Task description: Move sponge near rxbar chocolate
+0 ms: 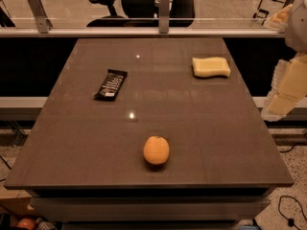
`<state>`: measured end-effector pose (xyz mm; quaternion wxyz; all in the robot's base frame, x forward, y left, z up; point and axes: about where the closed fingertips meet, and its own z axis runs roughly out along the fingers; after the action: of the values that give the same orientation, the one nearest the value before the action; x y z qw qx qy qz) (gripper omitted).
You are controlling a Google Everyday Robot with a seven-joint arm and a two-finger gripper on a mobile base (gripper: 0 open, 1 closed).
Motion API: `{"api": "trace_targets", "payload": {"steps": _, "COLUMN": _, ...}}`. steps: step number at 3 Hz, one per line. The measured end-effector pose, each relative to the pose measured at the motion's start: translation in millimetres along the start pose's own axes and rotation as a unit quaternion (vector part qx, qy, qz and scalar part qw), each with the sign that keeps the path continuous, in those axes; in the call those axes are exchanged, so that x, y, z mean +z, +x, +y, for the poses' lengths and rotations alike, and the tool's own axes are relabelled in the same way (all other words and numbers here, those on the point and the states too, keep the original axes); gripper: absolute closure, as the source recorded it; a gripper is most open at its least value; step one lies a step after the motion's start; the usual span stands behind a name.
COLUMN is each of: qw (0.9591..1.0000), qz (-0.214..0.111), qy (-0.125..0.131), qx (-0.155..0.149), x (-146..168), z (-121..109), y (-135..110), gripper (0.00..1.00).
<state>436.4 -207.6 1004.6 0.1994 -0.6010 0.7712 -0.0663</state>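
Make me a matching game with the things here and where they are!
Things:
1. sponge
2. rxbar chocolate
3. orange
4. gripper

Places:
A. near the front edge of the table, in the middle
B. beyond the table's right edge, touching nothing
C. back right part of the table
D. left part of the table, farther back than the orange

Pairs: 1-C, 2-D, 3-A, 4-B

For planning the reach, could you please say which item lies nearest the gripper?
The pale yellow sponge, far right; the gripper hangs beyond the table's right edge, the orange and rxbar chocolate farther left.
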Motion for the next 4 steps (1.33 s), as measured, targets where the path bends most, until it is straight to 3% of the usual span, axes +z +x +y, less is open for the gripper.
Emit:
{"api": "trace_targets", "payload": {"steps": 2, "qw": 0.9996, "qz": 0.014, "qy": 0.021, "qx": -0.009, "x": -13.2, "z": -13.5, "y": -3.5, "gripper": 0.00}}
{"api": "trace_targets", "payload": {"steps": 4, "qw": 0.9985, "qz": 0.032, "qy": 0.034, "qx": -0.027, "x": -28.7, "z": -51.8, "y": -1.6, "gripper": 0.00}}
